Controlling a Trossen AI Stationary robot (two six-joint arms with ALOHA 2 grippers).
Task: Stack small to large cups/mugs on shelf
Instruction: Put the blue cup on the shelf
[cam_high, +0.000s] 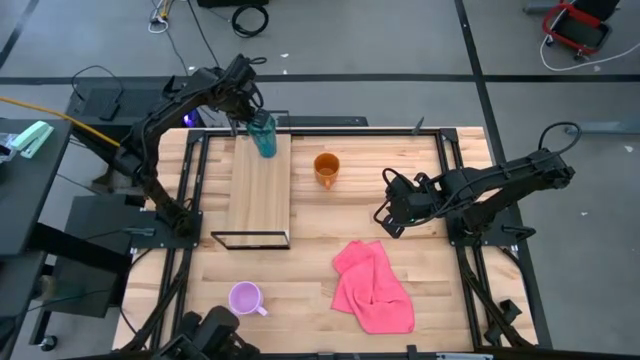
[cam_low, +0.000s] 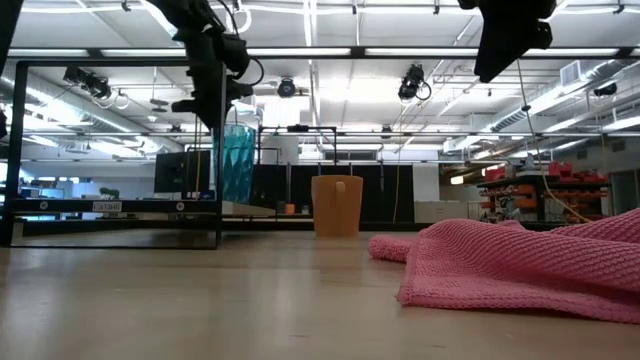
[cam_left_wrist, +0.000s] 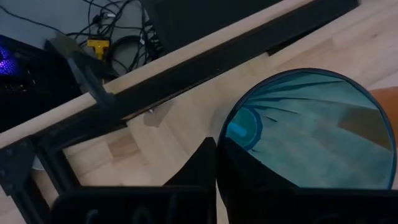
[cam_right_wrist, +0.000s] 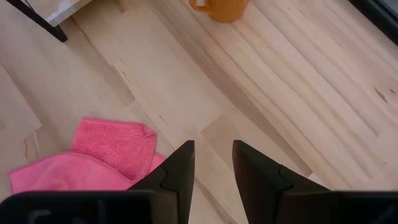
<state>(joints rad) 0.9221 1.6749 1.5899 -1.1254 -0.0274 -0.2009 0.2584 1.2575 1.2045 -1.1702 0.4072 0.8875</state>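
The teal tumbler (cam_high: 263, 134) stands upright at the far end of the shelf (cam_high: 260, 200); in the low view the tumbler (cam_low: 238, 165) has its base level with the plank (cam_low: 120, 207). My left gripper (cam_high: 250, 118) is above it, shut on its rim. The orange mug (cam_high: 326, 168) stands on the table to the right of the shelf. The purple mug (cam_high: 245, 298) stands near the table's front edge. My right gripper (cam_high: 384, 217) is open and empty over the table, right of the orange mug; it also shows in the right wrist view (cam_right_wrist: 211, 158). My left gripper holds the tumbler by its rim (cam_left_wrist: 221, 134), one finger inside the tumbler and one finger (cam_left_wrist: 196, 171) outside it. The fingers come from above, pointing down. The tumbler is upright, with its base at the shelf's plank.
A crumpled pink cloth (cam_high: 372, 285) lies on the table at the front right, near my right gripper. The shelf's black frame (cam_high: 250, 240) stands out at its near end. Bare tabletop lies between the shelf and the orange mug.
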